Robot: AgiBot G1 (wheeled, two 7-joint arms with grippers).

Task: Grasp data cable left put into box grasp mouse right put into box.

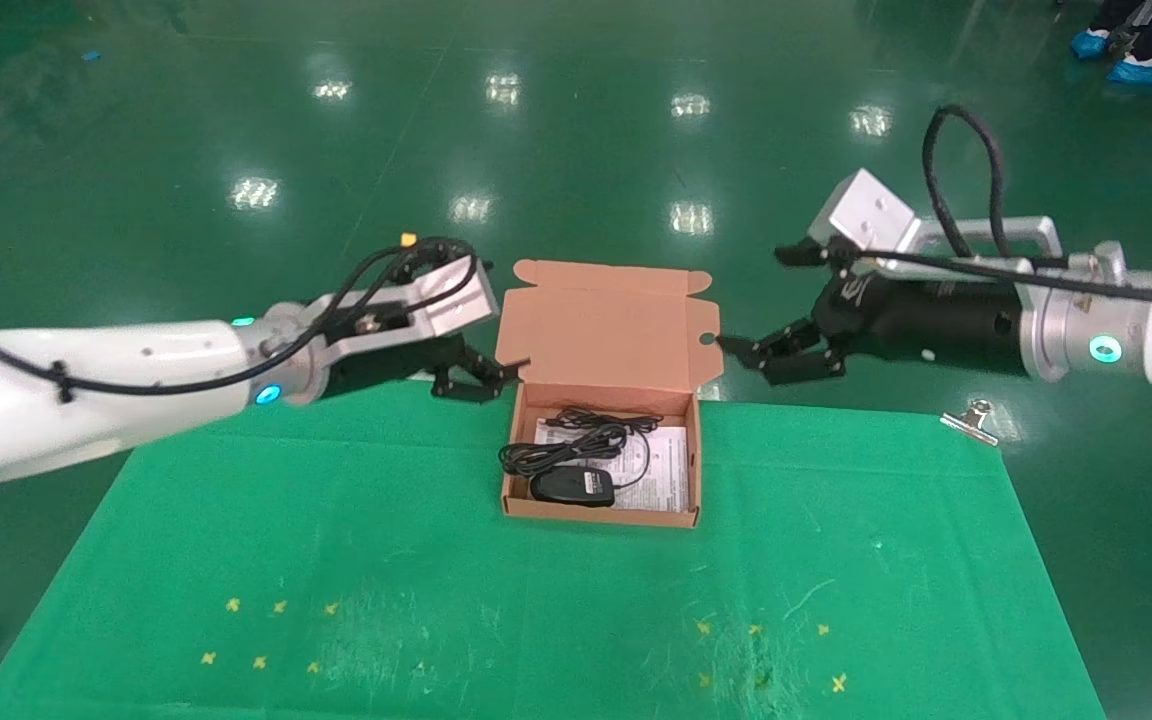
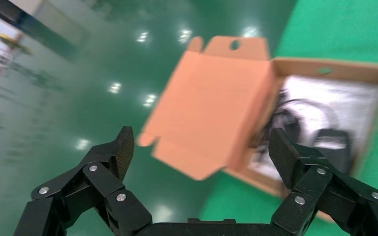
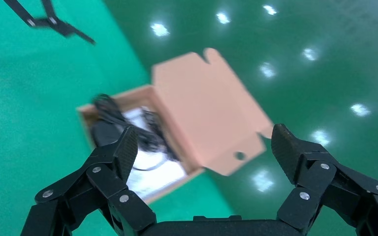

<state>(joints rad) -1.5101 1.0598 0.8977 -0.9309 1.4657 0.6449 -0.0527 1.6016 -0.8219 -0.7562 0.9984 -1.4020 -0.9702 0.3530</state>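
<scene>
The orange-brown box (image 1: 600, 512) stands open at the middle back of the green cloth, with its lid (image 1: 608, 322) folded back. Inside, on the white sheet, lie the black mouse (image 1: 573, 487) near the front wall and the coiled data cable (image 1: 576, 436) just behind it. My left gripper (image 1: 496, 378) hovers open beside the lid's left edge, holding nothing. Off the lid's right edge, my right gripper (image 1: 756, 300) hangs open and empty. The left wrist view shows the open left gripper (image 2: 200, 140), the lid (image 2: 211, 103) and the mouse (image 2: 332, 142). From the right wrist I see the open right gripper (image 3: 204, 132), the lid (image 3: 211, 108) and the cable (image 3: 142, 130).
The green cloth (image 1: 336, 560) carries small yellow cross marks near its front. A metal clip (image 1: 971, 420) sits at the cloth's back right corner. Shiny green floor lies beyond the table, and blue shoe covers (image 1: 1141, 68) show far off at the right.
</scene>
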